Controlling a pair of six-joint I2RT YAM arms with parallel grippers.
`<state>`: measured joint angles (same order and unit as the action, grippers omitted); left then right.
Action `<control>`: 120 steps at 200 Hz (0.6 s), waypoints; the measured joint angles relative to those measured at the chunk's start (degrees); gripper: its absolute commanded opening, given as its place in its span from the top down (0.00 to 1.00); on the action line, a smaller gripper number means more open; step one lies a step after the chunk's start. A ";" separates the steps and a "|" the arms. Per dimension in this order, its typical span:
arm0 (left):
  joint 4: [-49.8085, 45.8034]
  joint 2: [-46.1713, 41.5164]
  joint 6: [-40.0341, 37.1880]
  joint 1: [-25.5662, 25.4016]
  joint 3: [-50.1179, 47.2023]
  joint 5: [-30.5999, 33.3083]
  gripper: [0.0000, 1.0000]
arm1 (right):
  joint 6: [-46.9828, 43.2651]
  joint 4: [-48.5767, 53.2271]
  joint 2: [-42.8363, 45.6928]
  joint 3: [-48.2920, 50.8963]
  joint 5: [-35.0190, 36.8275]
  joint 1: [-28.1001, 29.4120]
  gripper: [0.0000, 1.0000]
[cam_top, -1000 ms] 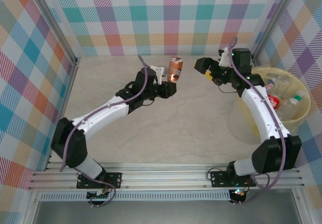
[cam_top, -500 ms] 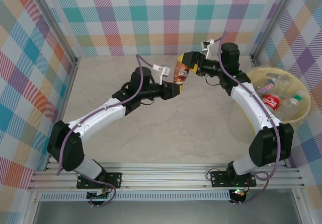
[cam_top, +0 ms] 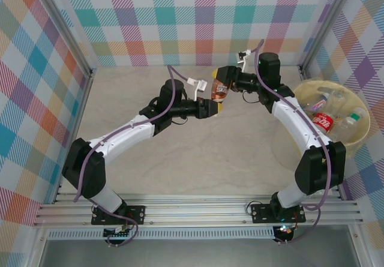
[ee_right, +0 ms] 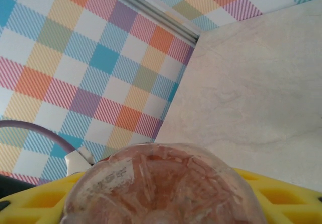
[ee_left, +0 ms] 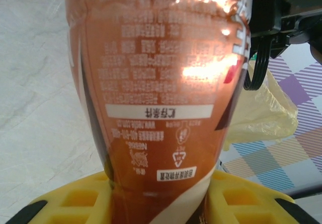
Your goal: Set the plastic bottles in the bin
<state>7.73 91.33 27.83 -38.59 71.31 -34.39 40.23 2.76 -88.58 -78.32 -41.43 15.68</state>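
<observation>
The large round pale-yellow plastic bin [cam_top: 359, 137] sits at the table's [cam_top: 180, 159] right edge, near the far corner, with several clear bottles [cam_top: 327, 114] inside. One small clear plastic bottle in a glossy brown-orange label [ee_left: 161, 83] hangs over the far middle of the table, between both arms. The left gripper [ee_left: 158, 204] is clamped on one end. The right gripper's [ee_right: 161, 199] yellow pads flank the moulded base, but I cannot tell if they pinch it. The bottle looks light, thin-walled and slick, so the stiffer ends seem better holds than the film. The label's small print, white bar and recycling triangle are visible.
</observation>
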 measured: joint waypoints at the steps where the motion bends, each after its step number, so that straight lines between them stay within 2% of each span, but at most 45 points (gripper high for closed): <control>1: 0.00 0.02 0.00 0.00 0.02 -0.02 0.68 | -0.04 0.00 0.00 0.00 0.04 0.00 0.43; 13: -0.04 0.26 0.11 0.04 0.22 -0.15 0.64 | -0.39 0.28 0.02 0.00 0.57 0.00 0.45; 31: -0.11 0.35 0.72 0.04 0.22 -0.11 0.39 | -0.44 0.87 0.13 0.00 1.33 0.04 0.49; 45: -0.24 0.35 1.40 -0.02 0.22 0.04 0.23 | -1.07 2.29 0.79 0.00 2.71 0.31 0.51; 66: -0.24 0.31 1.46 0.00 0.20 0.96 0.06 | -3.23 6.01 3.28 -0.13 7.26 0.48 0.54; 81: -0.15 -0.20 1.16 0.00 0.07 1.46 0.00 | -5.44 9.05 6.03 -0.57 11.74 0.48 0.55; 120: -0.07 -6.58 0.37 0.09 -2.97 5.62 0.00 | -11.89 16.33 15.30 -2.10 23.78 -0.39 0.56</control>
<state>7.66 84.75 28.21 -38.50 68.34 -28.77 28.34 19.09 -73.28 -80.42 -17.65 15.29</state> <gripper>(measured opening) 0.999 0.548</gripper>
